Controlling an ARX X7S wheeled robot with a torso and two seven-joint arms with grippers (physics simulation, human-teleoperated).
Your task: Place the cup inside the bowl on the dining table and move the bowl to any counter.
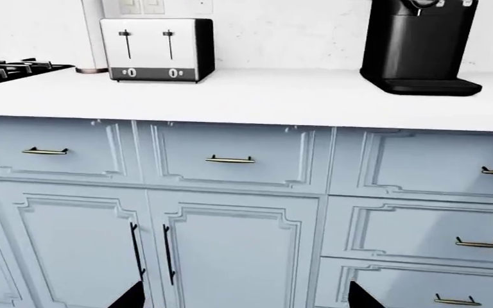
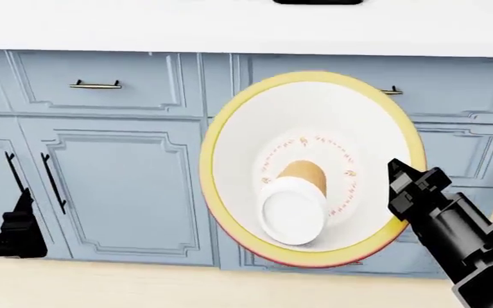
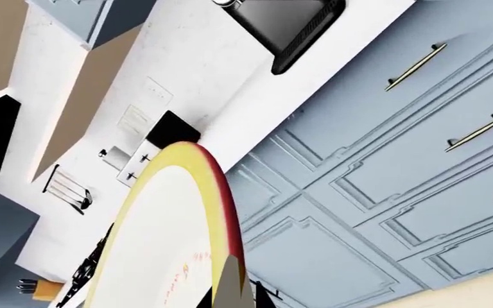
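Observation:
The bowl [image 2: 315, 109] hangs tilted in front of the cabinets, its white inside and yellow rim facing the head camera. The tan-orange cup [image 2: 296, 192] lies on its side inside it, white mouth toward me. My right gripper [image 2: 398, 176] is shut on the bowl's right rim; in the right wrist view the yellow and reddish edge of the bowl [image 3: 161, 231] runs between the right gripper's [image 3: 229, 298] jaws. My left gripper [image 2: 20, 218] hangs low at the left, open and holding nothing, its fingertips wide apart in the left wrist view [image 1: 244, 298]. The dining table is out of view.
The white counter [image 1: 272, 96] lies just ahead, above blue-grey drawers and cabinet doors [image 2: 126, 186]. On it stand a toaster [image 1: 156, 48], a black coffee machine [image 1: 418, 45] and a stove [image 1: 7, 69] at one end. Tan floor [image 2: 101, 282] lies below.

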